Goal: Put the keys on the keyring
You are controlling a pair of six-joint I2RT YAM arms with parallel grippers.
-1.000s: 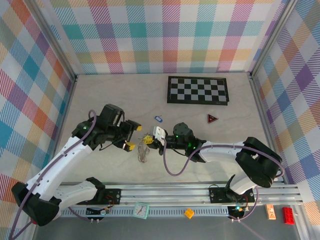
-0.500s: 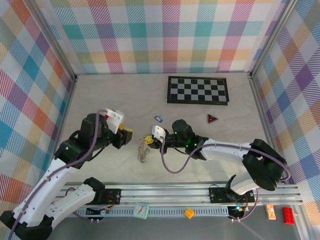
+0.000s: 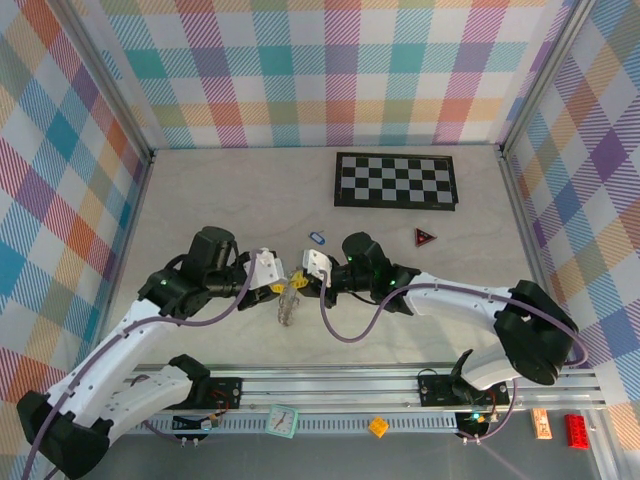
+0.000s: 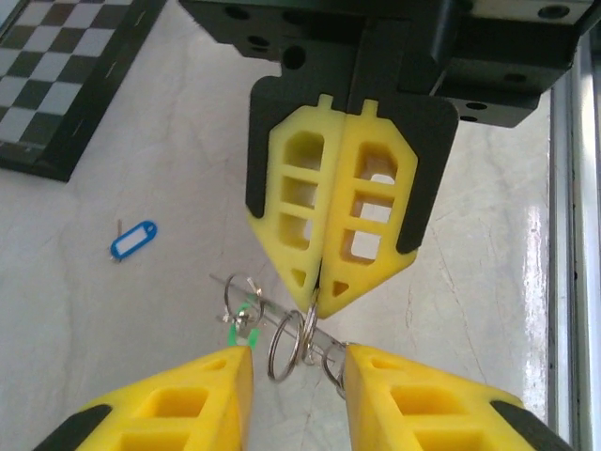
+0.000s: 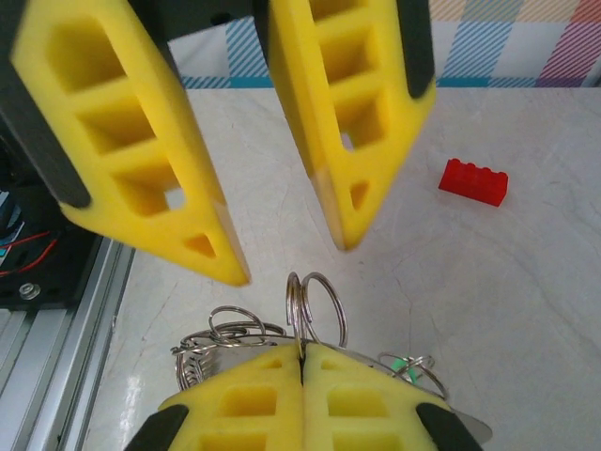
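Observation:
The keyring (image 4: 285, 344) is a bunch of silvery wire rings hanging in the air between the two arms, and it is also visible from above (image 3: 288, 308). My right gripper (image 5: 302, 349) is shut on one upright ring (image 5: 317, 303) of it. My left gripper (image 4: 297, 355) faces it with jaws open on either side of that ring, not touching it. The green key (image 4: 241, 320) hangs among the rings (image 5: 406, 365). The blue key (image 4: 132, 240) lies apart on the table (image 3: 317, 238), beyond the grippers.
A black-and-white chequered board (image 3: 396, 180) lies at the back. A small red triangle (image 3: 425, 237) sits right of the blue key. A red block (image 5: 474, 180) lies on the table behind the left gripper. The aluminium rail (image 3: 400, 385) runs along the near edge.
My left gripper turned at the keyring and its jaws narrowed around the upright ring. The right gripper shifted slightly away from the rail, still holding the ring.

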